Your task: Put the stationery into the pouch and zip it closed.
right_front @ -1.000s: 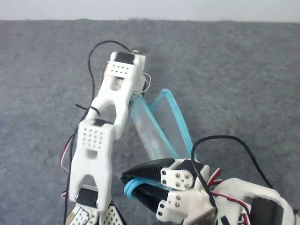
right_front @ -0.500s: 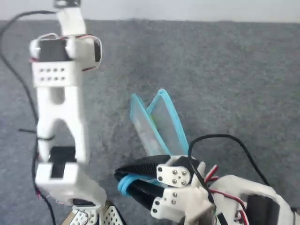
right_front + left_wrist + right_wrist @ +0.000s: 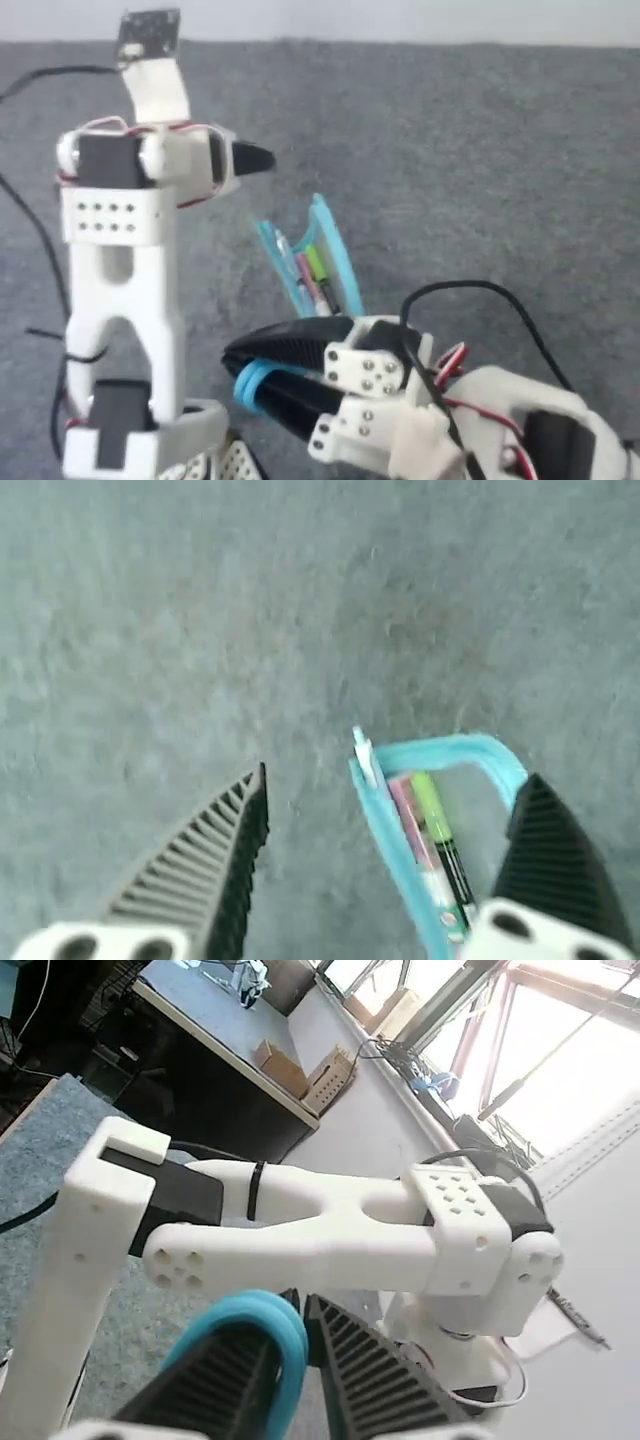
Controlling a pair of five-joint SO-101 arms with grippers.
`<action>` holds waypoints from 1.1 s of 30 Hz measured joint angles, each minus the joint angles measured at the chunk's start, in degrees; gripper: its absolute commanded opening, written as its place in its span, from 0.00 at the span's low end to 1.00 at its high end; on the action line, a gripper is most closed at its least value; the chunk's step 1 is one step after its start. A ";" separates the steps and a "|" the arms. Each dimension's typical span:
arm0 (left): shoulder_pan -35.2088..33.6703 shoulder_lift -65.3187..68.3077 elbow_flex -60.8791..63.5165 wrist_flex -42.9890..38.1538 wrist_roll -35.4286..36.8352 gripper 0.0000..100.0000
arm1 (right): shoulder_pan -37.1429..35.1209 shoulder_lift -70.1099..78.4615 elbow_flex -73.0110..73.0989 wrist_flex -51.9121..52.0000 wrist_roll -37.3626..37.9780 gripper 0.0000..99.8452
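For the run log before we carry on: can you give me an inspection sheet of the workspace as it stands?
Surface: grey mat.
Job's things: pouch, mouth open, pink pen and green pen inside.
Clutter: nothing seen.
Grippers: left gripper open over the pouch; right gripper shut on the pouch.
Cables: black cable arching over the right arm.
Surroundings: desk, cardboard boxes, windows.

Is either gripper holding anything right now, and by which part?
The right gripper is shut on the pouch, clamping its blue-edged lower end. The left gripper is open above the pouch's mouth, holding nothing.
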 measured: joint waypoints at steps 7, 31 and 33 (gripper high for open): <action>6.42 -0.35 8.00 0.00 8.62 0.37 | -0.09 1.23 -1.23 0.00 0.09 0.01; 7.30 4.84 11.69 0.00 10.81 0.37 | -0.09 1.23 -1.32 0.00 0.09 0.01; 5.98 3.08 11.69 0.00 9.49 0.37 | -0.09 1.23 -1.32 0.00 0.09 0.01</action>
